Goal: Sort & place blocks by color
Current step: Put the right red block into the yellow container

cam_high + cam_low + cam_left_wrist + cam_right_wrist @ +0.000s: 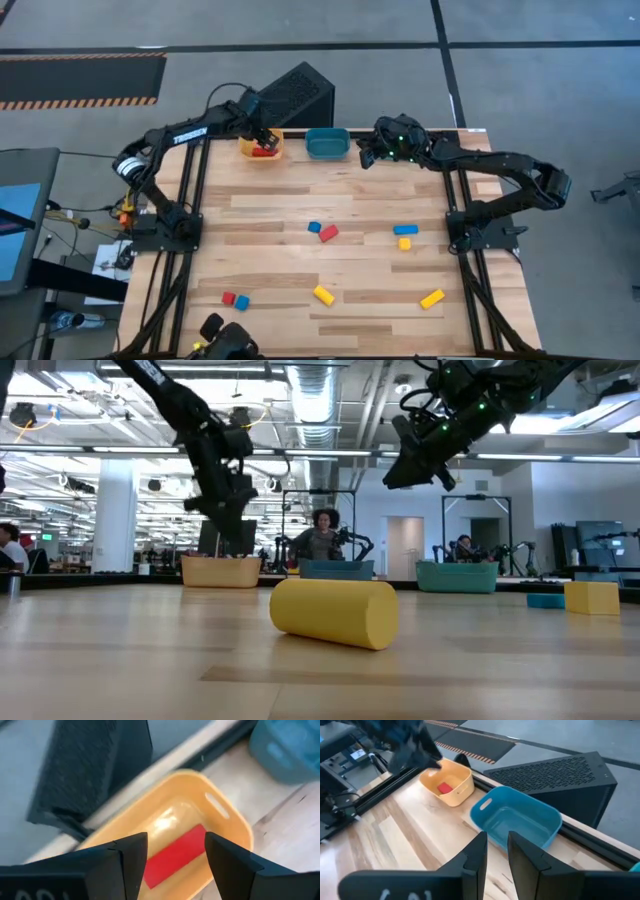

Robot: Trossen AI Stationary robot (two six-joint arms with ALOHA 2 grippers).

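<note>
My left gripper hangs open over the orange bin at the table's far edge. A red block lies flat on the bin's floor, below the gap between the fingers and apart from them. My right gripper hovers just right of the teal bin, its fingers narrowly apart with nothing between them. Several blocks lie on the table: blue and red mid-table, blue over yellow to the right, and red, blue, yellow and yellow near the front.
A black perforated box stands behind the bins, beyond the far edge. In the low view a second teal bin shows to the right of the first. People sit in the room behind. Bare wood lies between the bins and the blocks.
</note>
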